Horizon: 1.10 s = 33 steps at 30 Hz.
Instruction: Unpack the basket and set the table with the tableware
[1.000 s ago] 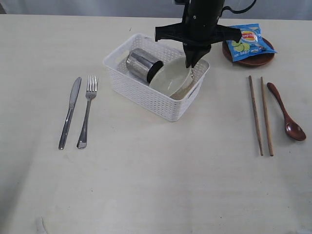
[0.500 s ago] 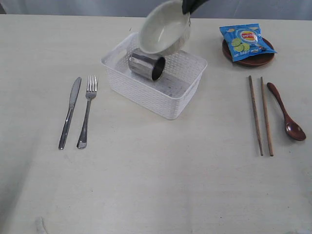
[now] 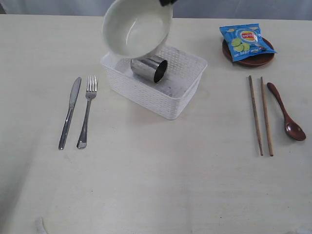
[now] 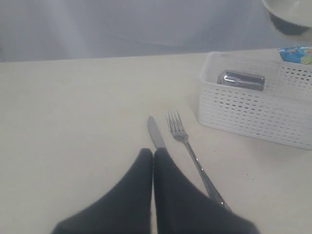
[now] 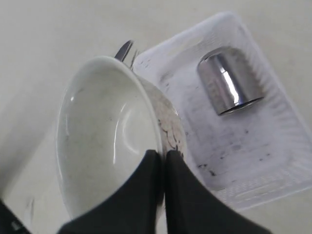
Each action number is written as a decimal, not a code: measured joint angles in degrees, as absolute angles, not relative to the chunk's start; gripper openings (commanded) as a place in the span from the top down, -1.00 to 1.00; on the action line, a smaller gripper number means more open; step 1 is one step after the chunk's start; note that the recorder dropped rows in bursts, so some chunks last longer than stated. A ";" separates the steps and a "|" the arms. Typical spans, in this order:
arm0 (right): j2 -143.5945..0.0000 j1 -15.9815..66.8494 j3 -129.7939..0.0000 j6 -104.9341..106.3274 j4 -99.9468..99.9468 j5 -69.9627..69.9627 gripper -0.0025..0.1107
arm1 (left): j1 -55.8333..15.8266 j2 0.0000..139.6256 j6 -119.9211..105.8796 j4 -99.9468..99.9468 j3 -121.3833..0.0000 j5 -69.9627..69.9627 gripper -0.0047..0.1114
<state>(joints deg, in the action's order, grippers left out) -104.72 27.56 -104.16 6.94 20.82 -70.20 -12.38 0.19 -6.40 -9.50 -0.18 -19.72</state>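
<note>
My right gripper [image 5: 162,155] is shut on the rim of the pale bowl [image 3: 136,27], which hangs tilted in the air above the white basket [image 3: 180,105]. The steel cup [image 3: 148,68] lies on its side inside the basket. On the table [image 3: 156,185], the knife [image 3: 69,111] and fork [image 3: 87,111] lie side by side left of the basket. Chopsticks [image 3: 261,114] and the dark wooden spoon [image 3: 287,119] lie at the right. My left gripper [image 4: 153,153] is shut and empty, held well above the table.
A blue chip bag [image 3: 245,41] rests on the small brown plate [image 3: 258,59] at the back right. The basket [image 4: 253,114] and cup [image 4: 242,80] also show in the left wrist view.
The bowl has been lifted out of the basket and carried up and to the left. The cup has settled on the basket floor.
</note>
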 measured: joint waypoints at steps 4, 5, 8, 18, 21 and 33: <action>-104.72 27.56 -95.18 16.96 32.09 -70.09 0.96 | -12.38 0.19 -6.40 -9.50 -0.18 -19.72 0.92; -104.72 27.70 -91.12 20.18 35.22 -70.09 0.96 | -12.38 0.19 -6.40 -9.50 -0.18 -19.72 0.92; -104.72 27.69 -83.91 23.72 37.04 -70.09 0.96 | -12.38 0.19 -6.40 -9.50 -0.18 -19.72 0.92; -104.69 27.69 -62.98 35.04 43.03 -55.94 0.96 | -12.38 0.19 -6.40 -9.50 -0.18 -19.72 0.92; -104.69 27.69 -61.66 35.72 44.19 -53.17 0.96 | -12.38 0.19 -6.40 -9.50 -0.18 -19.72 0.92; -104.69 27.69 -61.21 35.96 48.22 -43.99 0.96 | -12.38 0.19 -6.40 -9.50 -0.18 -19.72 0.92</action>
<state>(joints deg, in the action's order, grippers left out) -104.69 27.69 -61.21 35.96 48.22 -43.99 -12.38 0.19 -6.40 -9.50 -0.18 -19.72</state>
